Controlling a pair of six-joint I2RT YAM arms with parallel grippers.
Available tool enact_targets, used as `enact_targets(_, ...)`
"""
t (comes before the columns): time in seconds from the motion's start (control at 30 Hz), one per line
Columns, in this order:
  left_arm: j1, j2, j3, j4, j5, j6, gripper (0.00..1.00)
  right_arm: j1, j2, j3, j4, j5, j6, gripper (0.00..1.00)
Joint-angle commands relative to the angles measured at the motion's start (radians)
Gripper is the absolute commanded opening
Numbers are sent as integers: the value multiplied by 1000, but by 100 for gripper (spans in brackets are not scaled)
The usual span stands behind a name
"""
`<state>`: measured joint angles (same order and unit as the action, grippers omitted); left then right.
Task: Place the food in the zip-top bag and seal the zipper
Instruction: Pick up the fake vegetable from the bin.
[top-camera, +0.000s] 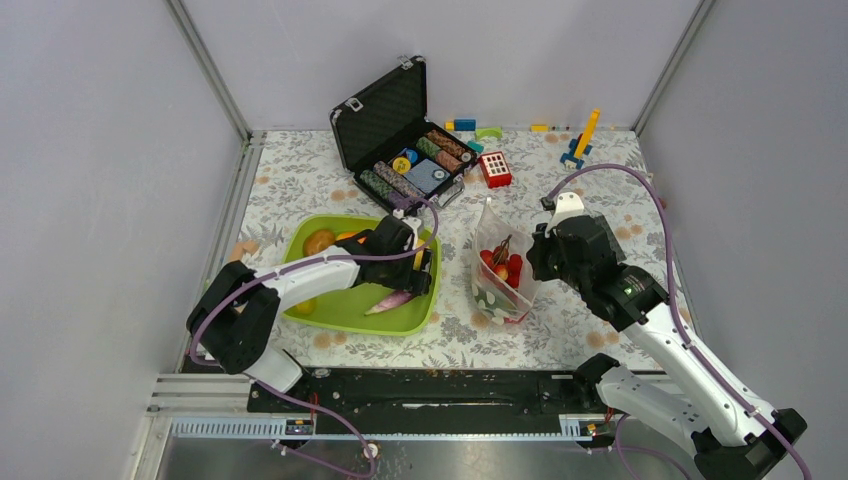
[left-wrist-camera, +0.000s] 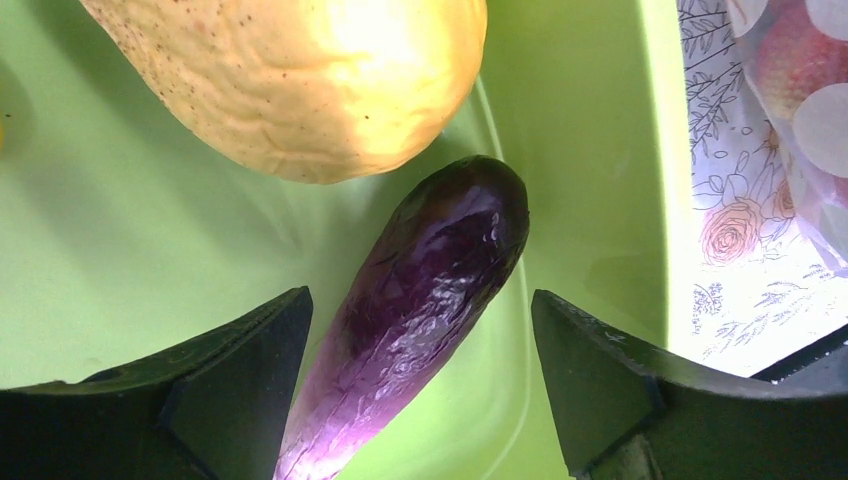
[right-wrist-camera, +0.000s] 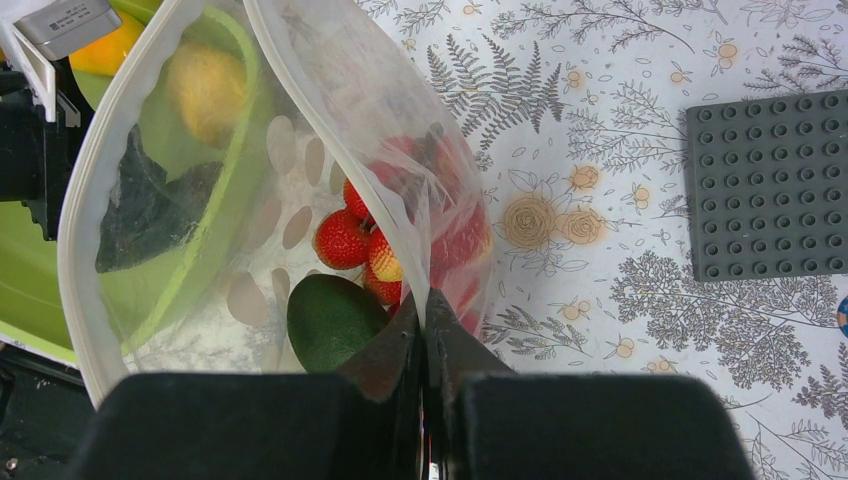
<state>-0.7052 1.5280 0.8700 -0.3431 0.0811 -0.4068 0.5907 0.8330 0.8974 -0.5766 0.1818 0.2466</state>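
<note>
From above, the left pincer (top-camera: 418, 280) reaches into a smooth lime-green plastic tray (top-camera: 340, 312) on the floral-patterned table (top-camera: 570, 330), over a slender, glossy purple eggplant (top-camera: 392, 300). Just right of the tray, a clear soft plastic zip-top bag (top-camera: 498, 272) printed with white round dots stands upright with red fruit inside. The right pincer (top-camera: 535, 258) meets its right edge. An open black case of striped poker chips (top-camera: 405, 150) lies behind.

At the left wrist, the black fingers (left-wrist-camera: 240, 370) stand apart on either side of the wrinkled, shiny eggplant (left-wrist-camera: 430, 280), with a gap on each side. A dimpled yellow fruit (left-wrist-camera: 300, 80) lies just beyond the eggplant's rounded tip.

At the right wrist, the pincer (right-wrist-camera: 428, 312) is clamped together on a fold of the bag's thin film (right-wrist-camera: 290, 150). The pale zipper (right-wrist-camera: 68, 220) curves round the gaping mouth. Inside sit a matte dark green avocado (right-wrist-camera: 330, 320) and a red berry cluster (right-wrist-camera: 345, 240). A grey studded plate (right-wrist-camera: 765, 185) lies flat on the table, well apart
</note>
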Motion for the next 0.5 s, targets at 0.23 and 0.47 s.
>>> enact_targets(0.23, -27, 37, 69, -37, -43, 20, 66, -5, -4, 10, 21, 30, -13, 4)
enact_targets(0.47, -55, 46, 83, -65, -119, 14, 50, -4, -14, 4, 22, 36, -14, 4)
